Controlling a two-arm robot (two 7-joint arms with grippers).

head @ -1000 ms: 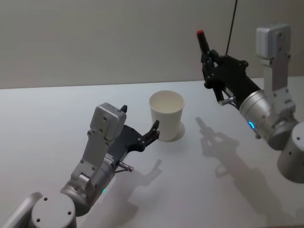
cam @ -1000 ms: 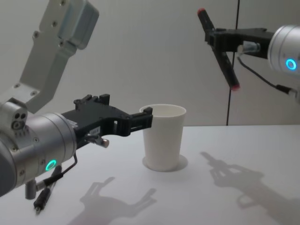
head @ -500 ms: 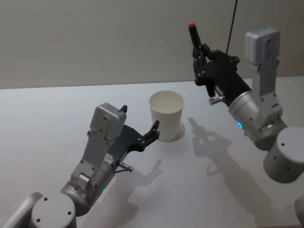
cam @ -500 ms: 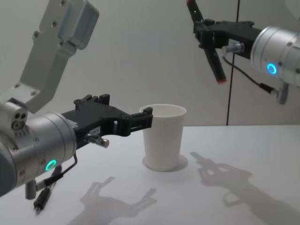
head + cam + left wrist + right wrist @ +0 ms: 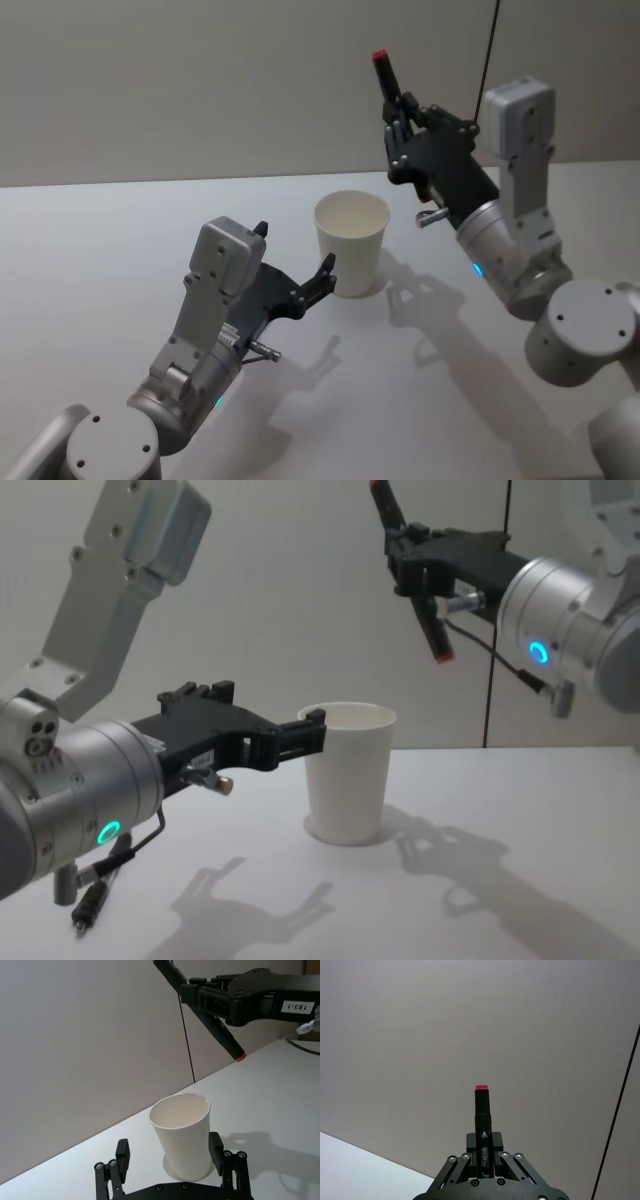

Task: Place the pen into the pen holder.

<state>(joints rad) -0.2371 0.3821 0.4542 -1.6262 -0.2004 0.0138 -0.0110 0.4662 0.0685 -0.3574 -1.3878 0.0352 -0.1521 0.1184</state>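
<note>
The pen holder (image 5: 351, 245) (image 5: 347, 770) (image 5: 182, 1132), a plain white paper cup, stands upright on the table. My left gripper (image 5: 295, 248) (image 5: 272, 715) (image 5: 169, 1145) is open at its left side, one finger by the cup wall and the cup just ahead of the gap. I cannot tell whether it touches. High in the air, my right gripper (image 5: 400, 120) (image 5: 415, 555) (image 5: 484, 1149) is shut on the pen (image 5: 385, 80) (image 5: 432, 630) (image 5: 220, 1035) (image 5: 483, 1107), a tilted black marker with red ends. Its lower end hangs above and slightly right of the cup's rim.
The white table (image 5: 100, 250) runs back to a plain wall. A thin black seam runs down the wall behind my right arm. A small cable plug (image 5: 90, 910) dangles under my left arm.
My right gripper has carried the pen to the left, from well right of the cup to nearly over it. The left gripper and the cup have not moved.
</note>
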